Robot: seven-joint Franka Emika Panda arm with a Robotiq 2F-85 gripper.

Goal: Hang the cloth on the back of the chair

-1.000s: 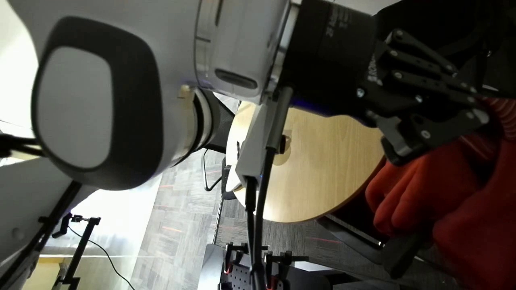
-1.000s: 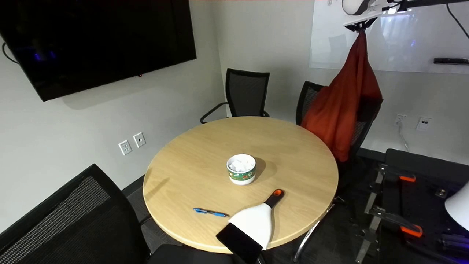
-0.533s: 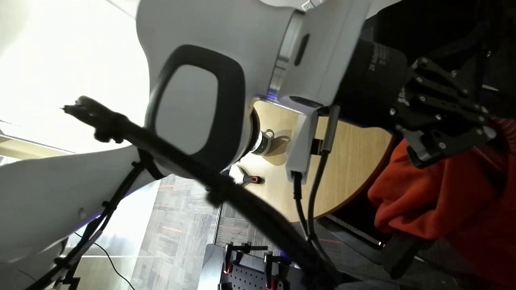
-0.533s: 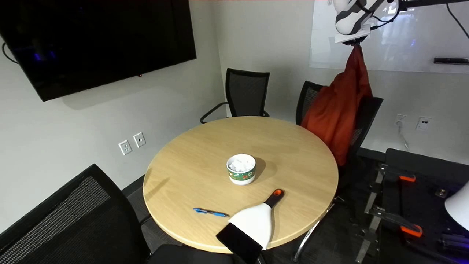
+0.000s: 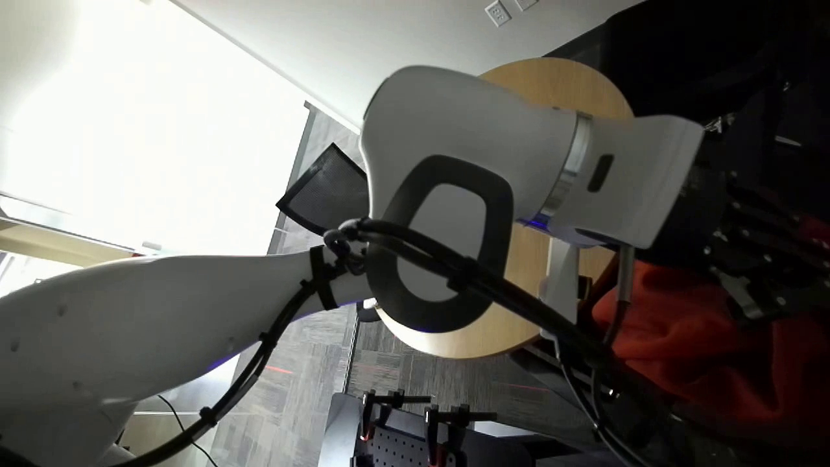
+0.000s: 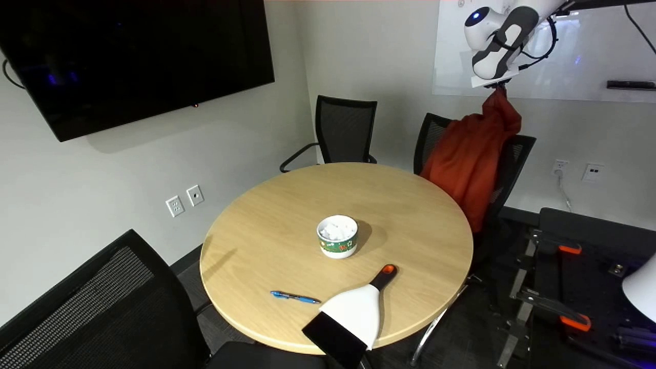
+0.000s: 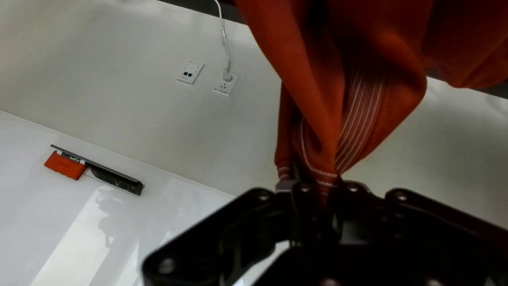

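My pincer [image 7: 317,190] is closed, its tips nearly together with a gathered end of the cloth [image 6: 461,164] pinched between them. I hold that end above the chair [image 6: 516,154] at the far right of the table [image 6: 271,220], as an exterior view shows it. From my grip the red-orange cloth drops to the chair's back and drapes down the side facing the table, its lower end just beside the table's rim; whether it touches the rim I cannot tell, nor how much cloth lies behind the back. In the wrist view thin pale lines run along the cloth close to my grip. My arm [image 5: 441,110] stretches over the table in an exterior view, hiding much of its top.

On the table stands a bowl [image 6: 338,247] with white pieces [image 6: 336,229] in it. Nearer the table's front edge lie a blue pen [image 6: 295,296] and, to its right, a scraper [image 6: 353,307] whose black end juts past that edge. A second chair [image 6: 346,128] is at the table's far side, a third chair [image 6: 97,307] at its near left. A screen [image 6: 133,61] hangs left of the table, and a bench [image 6: 597,221] with orange-tipped clamps [image 6: 575,322] stands right of it.
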